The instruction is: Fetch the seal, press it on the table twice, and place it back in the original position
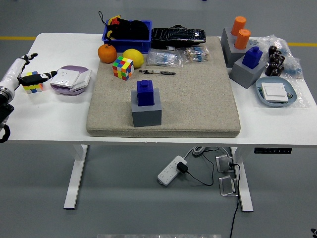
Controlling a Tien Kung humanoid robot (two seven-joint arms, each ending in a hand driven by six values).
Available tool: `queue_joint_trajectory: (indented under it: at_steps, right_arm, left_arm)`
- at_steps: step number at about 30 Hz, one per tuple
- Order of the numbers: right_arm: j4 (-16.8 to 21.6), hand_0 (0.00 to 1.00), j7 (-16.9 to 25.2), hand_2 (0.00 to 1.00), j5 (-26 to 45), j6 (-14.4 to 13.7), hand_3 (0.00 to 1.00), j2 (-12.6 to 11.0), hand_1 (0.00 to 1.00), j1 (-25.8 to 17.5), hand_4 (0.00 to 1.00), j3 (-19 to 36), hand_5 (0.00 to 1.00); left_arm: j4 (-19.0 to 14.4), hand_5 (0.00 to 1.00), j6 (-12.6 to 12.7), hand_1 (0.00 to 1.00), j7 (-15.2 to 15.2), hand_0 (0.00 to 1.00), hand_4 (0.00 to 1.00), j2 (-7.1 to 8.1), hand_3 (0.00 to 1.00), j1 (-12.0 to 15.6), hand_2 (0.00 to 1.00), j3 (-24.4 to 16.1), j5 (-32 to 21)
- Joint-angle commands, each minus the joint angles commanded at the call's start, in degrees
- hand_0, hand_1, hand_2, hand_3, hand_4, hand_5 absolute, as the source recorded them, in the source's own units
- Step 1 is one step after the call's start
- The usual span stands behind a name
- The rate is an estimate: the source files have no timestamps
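A dark blue seal [145, 92] stands upright in its grey block base [146, 113] at the front middle of the beige mat [198, 99]. A second blue seal [252, 56] sits in another grey block [246, 74] at the mat's right edge. My left hand [34, 69] is at the table's far left edge, well away from both seals. Its fingers are spread and hold nothing. It hovers by a small colour cube [32, 82]. The right arm is out of the picture.
A purple tray with a white box [71, 79] lies left of the mat. At the back stand an orange [106, 53], a lemon [132, 57], a Rubik's cube [122, 67], a blue bin [128, 32] and black pouch [177, 35]. Orange cylinders [240, 31] and a blue dish [275, 92] are at the right.
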Motion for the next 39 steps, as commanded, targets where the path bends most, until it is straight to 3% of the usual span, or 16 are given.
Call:
queue_joint_trajectory:
  at_steps: [39]
  right_arm:
    - [0.06, 0.798, -0.14, 0.654, -0.12, 0.03, 0.657, 0.43, 0.697, -0.11, 0.711, 1.13, 0.487]
  left_arm:
    - [1.02, 0.474, 0.05, 0.986, 0.46, 0.936, 0.897, -0.92, 0.943, 0.29, 0.981, 1.99, -2.07]
